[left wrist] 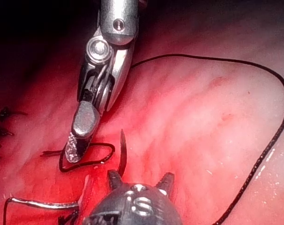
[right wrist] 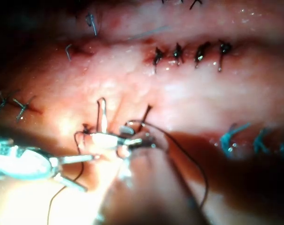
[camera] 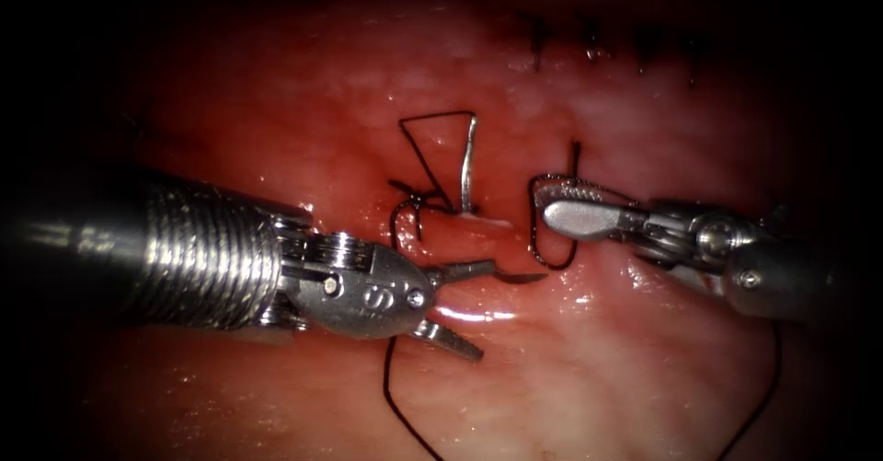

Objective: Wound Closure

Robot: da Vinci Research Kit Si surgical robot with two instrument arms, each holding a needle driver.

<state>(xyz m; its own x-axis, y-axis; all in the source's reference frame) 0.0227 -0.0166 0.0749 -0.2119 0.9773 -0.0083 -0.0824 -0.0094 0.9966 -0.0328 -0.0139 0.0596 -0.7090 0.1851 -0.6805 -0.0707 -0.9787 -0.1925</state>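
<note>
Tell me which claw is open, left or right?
The left claw: its jaws are spread apart over the tissue, holding nothing. I cannot tell what the right claw holds, or whether it is closed on the loop of thread.

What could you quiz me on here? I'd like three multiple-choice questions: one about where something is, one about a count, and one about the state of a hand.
1. Where is the needle?
A. Standing in the tissue by the cut
B. Gripped by the right hand
C. Gripped by the left hand

2. How many dark stitches are in the row at the endoscope view's upper right?
A. Two
B. Four
C. Seven

3. What is the left hand doing?
A. Shut on the thread
B. Shut on the needle
C. Open, holding nothing

Answers:
1. A: the needle's silver shaft rises out of the tissue, apart from both hands.
2. B: four short dark marks sit side by side.
3. C: its jaws are spread with nothing between them.

I cannot tell what the right hand holds.
</note>
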